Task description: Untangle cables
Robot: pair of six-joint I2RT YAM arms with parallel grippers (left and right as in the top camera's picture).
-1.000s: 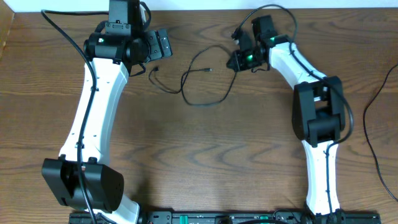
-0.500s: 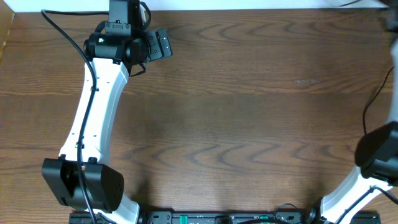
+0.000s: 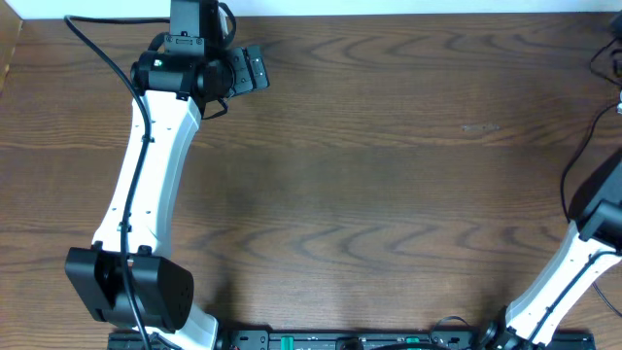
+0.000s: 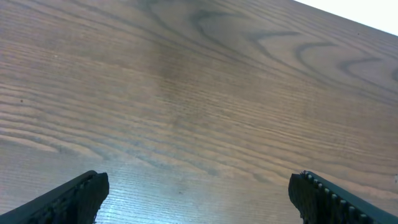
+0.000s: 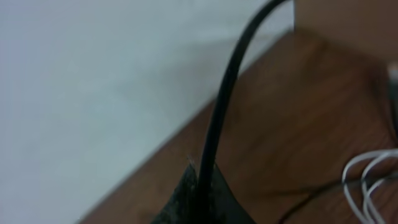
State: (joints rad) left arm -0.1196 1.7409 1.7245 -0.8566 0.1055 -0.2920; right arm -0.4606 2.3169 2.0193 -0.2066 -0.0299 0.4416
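In the right wrist view my right gripper (image 5: 202,190) is shut on a black cable (image 5: 227,99) that rises from the jaws toward the top of the frame; the view is blurred. White cable loops (image 5: 367,177) and a thin dark cord (image 5: 311,196) lie on the wood at the lower right. In the overhead view a dark cable lies on the table and the right arm (image 3: 595,233) shows at the far right edge. My left gripper (image 3: 249,70) (image 4: 199,190) is open and empty over bare wood at the back left.
The wooden table (image 3: 389,175) ends at a white surface along its far edge (image 5: 93,81). A thick black arm wire (image 3: 578,160) hangs at the right edge. The left arm's base (image 3: 126,287) stands at the front left.
The right arm swung from the back middle of the table to the far right edge, and the black cable left the tabletop with it. The left arm has not moved.
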